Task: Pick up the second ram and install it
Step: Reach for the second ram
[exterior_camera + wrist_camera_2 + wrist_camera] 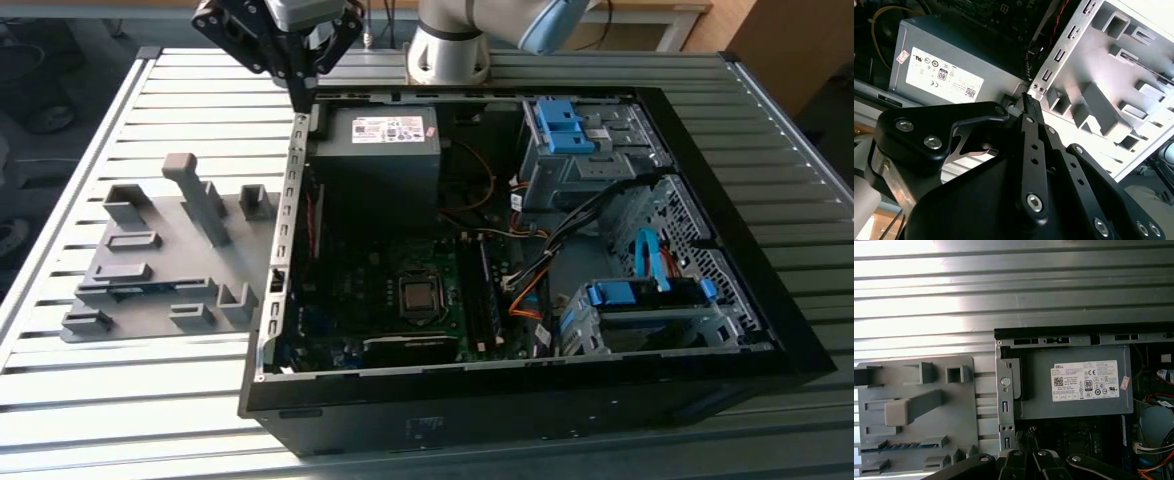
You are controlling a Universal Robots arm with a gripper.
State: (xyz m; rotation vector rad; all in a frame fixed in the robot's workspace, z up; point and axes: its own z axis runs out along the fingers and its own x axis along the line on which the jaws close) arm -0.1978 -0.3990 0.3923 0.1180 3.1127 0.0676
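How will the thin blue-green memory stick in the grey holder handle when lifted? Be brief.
Probably stiff and light: the thin blue-green memory stick is a flat board. It sits on edge in a slot of the grey holder plate, so it likely lifts straight out and may bind if tilted.

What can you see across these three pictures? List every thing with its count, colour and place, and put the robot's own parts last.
table: one, silver slatted metal, under everything.
computer case: one, black, open, on the table.
power supply: one, grey with a white label, inside the case at the end nearest the arm.
motherboard: one, dark green, on the case floor.
drive brackets: two, blue, inside the case toward the exterior view's right.
holder tray: one, grey, on the table at the exterior view's left of the case.
second ram: one, blue-green, sitting in the holder tray.
arm: one, silver and blue, base behind the case.
gripper: one, black, shut and holding nothing, above the case wall beside the power supply.
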